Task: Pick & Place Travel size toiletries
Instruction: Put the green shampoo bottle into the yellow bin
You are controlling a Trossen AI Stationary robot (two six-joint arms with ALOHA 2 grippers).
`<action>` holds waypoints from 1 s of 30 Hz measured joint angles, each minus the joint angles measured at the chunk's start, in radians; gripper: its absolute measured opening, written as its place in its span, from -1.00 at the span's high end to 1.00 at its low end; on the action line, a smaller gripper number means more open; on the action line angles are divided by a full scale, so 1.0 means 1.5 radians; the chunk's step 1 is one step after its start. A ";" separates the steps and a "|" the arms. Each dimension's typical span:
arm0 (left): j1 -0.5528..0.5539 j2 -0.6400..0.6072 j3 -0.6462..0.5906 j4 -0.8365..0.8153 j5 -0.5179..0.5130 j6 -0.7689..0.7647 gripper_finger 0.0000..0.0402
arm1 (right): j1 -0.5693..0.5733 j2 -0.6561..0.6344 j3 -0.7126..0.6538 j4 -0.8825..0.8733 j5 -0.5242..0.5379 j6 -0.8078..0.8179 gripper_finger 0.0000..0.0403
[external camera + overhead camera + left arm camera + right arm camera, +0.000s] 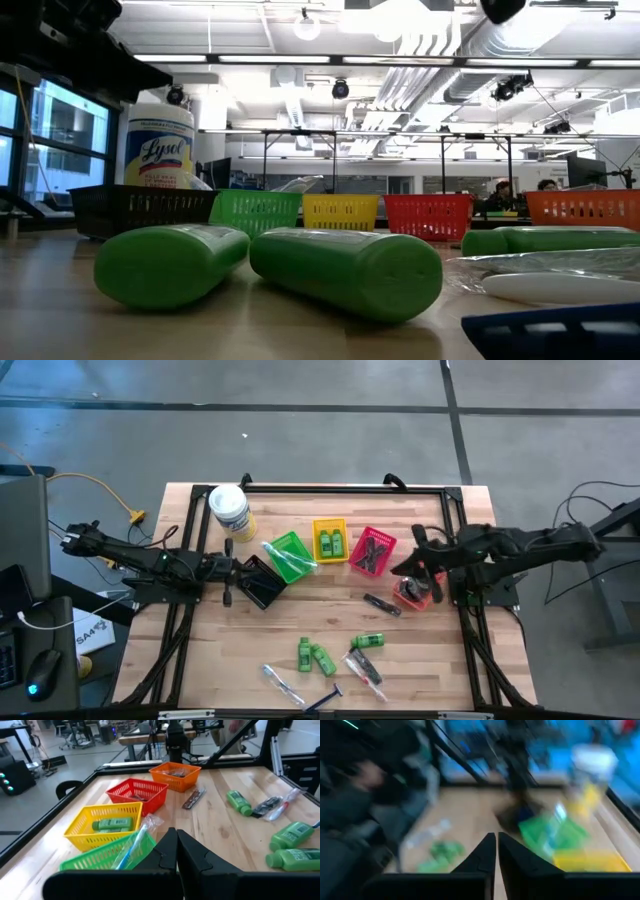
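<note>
At left, the left gripper [232, 570] waits with fingers together beside the black plastic basket [262, 582]. Green [288, 555], yellow [331, 539] and red [372, 550] baskets already hold toiletries. At right, the right gripper [405, 565] hangs pinched together and empty above the orange basket [412, 593]. Green mini bottles [315, 655] lie loose at the table's near edge; the next pick likely calls for reaching there.

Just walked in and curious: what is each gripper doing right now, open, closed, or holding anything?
Left gripper: closed, empty, beside the black plastic basket.
Right gripper: closed, nothing seen in it, near the orange plastic basket.
</note>
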 joint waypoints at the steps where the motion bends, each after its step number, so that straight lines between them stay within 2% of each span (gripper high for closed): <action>1: 0.000 0.000 0.000 0.000 0.001 0.000 1.00 | 0.003 -0.019 -0.029 0.051 -0.022 -0.010 0.95; 5: 0.000 0.000 0.000 0.000 0.001 0.002 1.00 | 0.002 -0.072 -0.138 0.195 -0.075 -0.047 0.98; 11: 0.000 0.000 0.000 0.000 0.001 0.004 1.00 | -0.051 -0.184 -0.271 0.264 -0.090 -0.067 0.98; 15: 0.000 0.000 0.000 0.000 0.001 0.007 1.00 | -0.092 -0.251 -0.327 0.312 -0.148 -0.035 0.98; 20: 0.000 0.000 0.000 0.000 0.001 0.026 1.00 | -0.124 -0.294 -0.366 0.319 -0.165 0.007 0.98; 24: 0.000 0.000 0.000 0.000 0.001 0.022 1.00 | -0.128 -0.326 -0.380 0.343 -0.195 -0.004 0.98; 30: 0.000 -0.001 0.000 0.000 0.001 0.001 1.00 | -0.128 -0.374 -0.382 0.313 -0.195 -0.008 0.98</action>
